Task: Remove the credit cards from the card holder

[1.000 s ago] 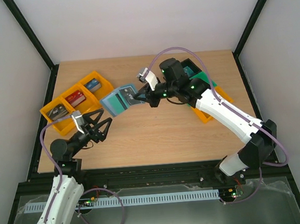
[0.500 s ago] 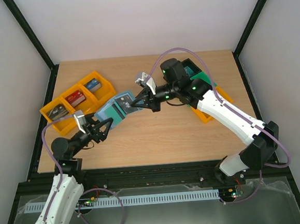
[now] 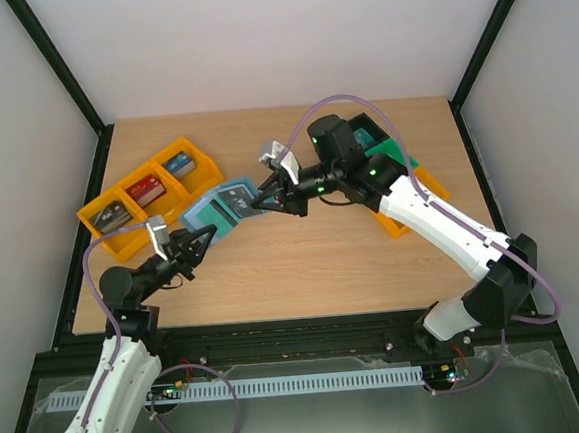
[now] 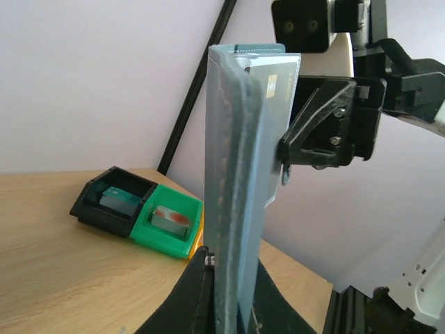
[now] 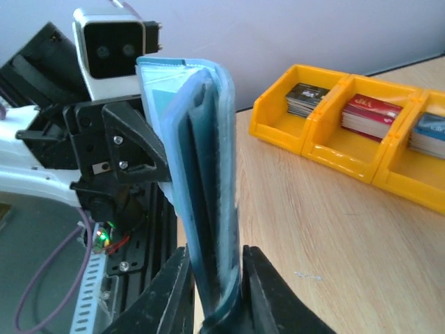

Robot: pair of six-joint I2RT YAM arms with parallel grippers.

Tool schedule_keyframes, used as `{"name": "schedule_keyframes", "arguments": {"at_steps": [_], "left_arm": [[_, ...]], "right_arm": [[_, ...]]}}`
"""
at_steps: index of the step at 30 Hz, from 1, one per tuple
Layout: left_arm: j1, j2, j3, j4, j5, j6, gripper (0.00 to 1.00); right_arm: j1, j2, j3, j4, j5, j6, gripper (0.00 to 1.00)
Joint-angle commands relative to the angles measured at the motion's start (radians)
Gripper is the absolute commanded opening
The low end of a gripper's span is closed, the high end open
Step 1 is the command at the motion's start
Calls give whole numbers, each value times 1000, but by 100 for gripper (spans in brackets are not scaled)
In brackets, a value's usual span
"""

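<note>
Card holder [image 3: 221, 204] held off table between both arms. Left gripper [image 3: 207, 233] pinches one edge, right gripper [image 3: 253, 204] is opening around opposite edge. Credit cards [image 5: 199, 174] seemingly inside; none out yet.

Seen from above, the card holder [image 3: 219, 207] sits between the two arms, open, with its pockets in view. Both wrist cameras see it edge-on, so its broad faces are hidden. Its lower end is buried between the fingers of the left gripper [image 4: 229, 261] and of the right gripper [image 5: 215, 257], and both pairs of fingers are cut off by the bottom edge. Of the credit cards [image 5: 198, 167], a dark grey one shows its face from above — their number cannot be told. The right arm [image 3: 419, 206] covers part of the green tray [image 3: 393, 154] and most of an orange tray [image 3: 403, 226] beneath it. In the right wrist view the orange tray row [image 5: 278, 129] runs off the right edge, and the print on the stacks [image 5: 368, 115] inside is too small to read.
</note>
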Motion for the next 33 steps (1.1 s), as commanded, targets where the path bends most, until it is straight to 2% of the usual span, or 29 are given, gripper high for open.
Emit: {"name": "schedule_keyframes", "arguments": {"at_steps": [1, 2, 3, 5, 8, 11, 13, 16, 18, 19, 22, 33], "left_arm": [[5, -8, 4, 2, -56, -13, 2], [5, -10, 8, -16, -85, -12, 2], [6, -12, 15, -44, -126, -9, 2], [8, -13, 34, -131, -254, 11, 2], [14, -12, 58, -261, -447, 73, 2], [15, -8, 70, -332, -540, 144, 2], [14, -5, 72, -354, -546, 164, 2], [13, -4, 65, -311, -442, 172, 2], [13, -7, 54, -216, -284, 159, 2], [13, -9, 47, -147, -198, 142, 2], [10, -5, 31, 14, -54, 66, 2], [6, -11, 24, 99, 92, 71, 2]], "right_arm": [[-24, -1, -20, 87, 106, 110, 30], [-35, 2, -23, 100, 165, 141, 40], [-44, 5, -20, 114, 225, 181, 44], [-47, 17, 1, 126, 419, 260, 45], [-39, 50, 77, 63, 661, 307, 38], [24, 49, 91, 56, 658, 241, 37], [92, 38, 67, 80, 541, 153, 38], [154, 58, 44, 130, 234, 88, 39], [158, 79, 32, 212, 90, 142, 37], [157, 86, 26, 254, 65, 170, 36], [156, 114, 44, 276, 46, 181, 35], [110, 124, 46, 222, 43, 186, 33]]}}
